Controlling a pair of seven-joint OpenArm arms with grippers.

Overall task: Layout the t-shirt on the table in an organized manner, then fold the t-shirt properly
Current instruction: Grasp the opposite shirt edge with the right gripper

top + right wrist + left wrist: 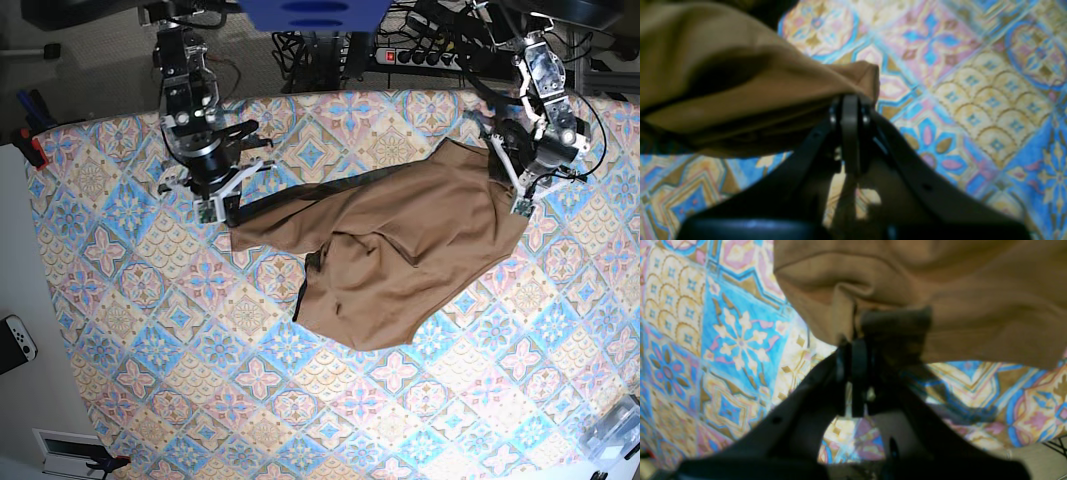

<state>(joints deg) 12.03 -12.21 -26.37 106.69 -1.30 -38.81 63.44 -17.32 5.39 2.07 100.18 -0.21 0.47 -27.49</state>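
**Both grippers pinching opposite ends of the t-shirt over the table**

The t-shirt (400, 255) is stretched between the two arms across the upper half of the table (150, 340), its lower bulk draped and creased on the patterned cloth toward the table's centre. One narrow end runs toward the table's upper left; the broader end reaches the upper right.

Right gripper (222, 212): sits at the shirt's upper-left end. In the right wrist view the right gripper (850, 100) has its jaws pressed together with a bunched corner of the t-shirt (740, 83) clamped between them; the cloth lifts off the table (973, 83) there.

Left gripper (520, 205): sits at the shirt's upper-right edge. In the left wrist view the left gripper (853, 340) is closed, jaws meeting on a fold of the t-shirt (973, 306), with the hem hanging just above the table (723, 340).

View is blurred in both wrist cameras; the label and neckline cannot be made out.
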